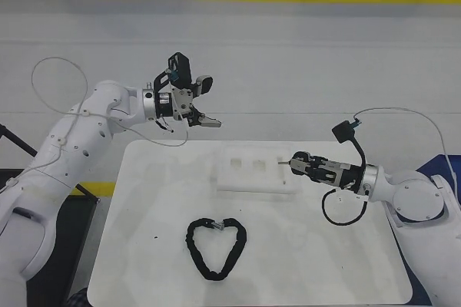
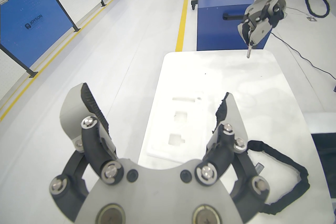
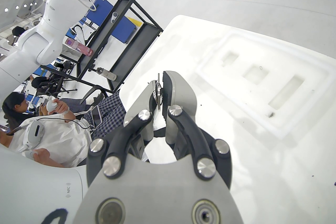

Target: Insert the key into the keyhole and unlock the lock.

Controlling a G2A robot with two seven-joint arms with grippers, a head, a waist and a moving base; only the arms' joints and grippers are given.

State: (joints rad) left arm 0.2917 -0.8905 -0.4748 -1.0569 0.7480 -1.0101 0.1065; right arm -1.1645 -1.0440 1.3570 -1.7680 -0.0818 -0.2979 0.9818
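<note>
Key [image 1: 280, 162] pickup looks done: the right gripper [image 1: 294, 163] clamps it above the surface [image 1: 330, 253]. Insertion remains: chain lock [image 1: 191, 244] lies well apart, left gripper [image 2: 156, 93] jaws open.

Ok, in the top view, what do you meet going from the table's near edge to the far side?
Lock → tray → left gripper. The right gripper, holding the key, sits level with the tray, so it's left out.
</note>
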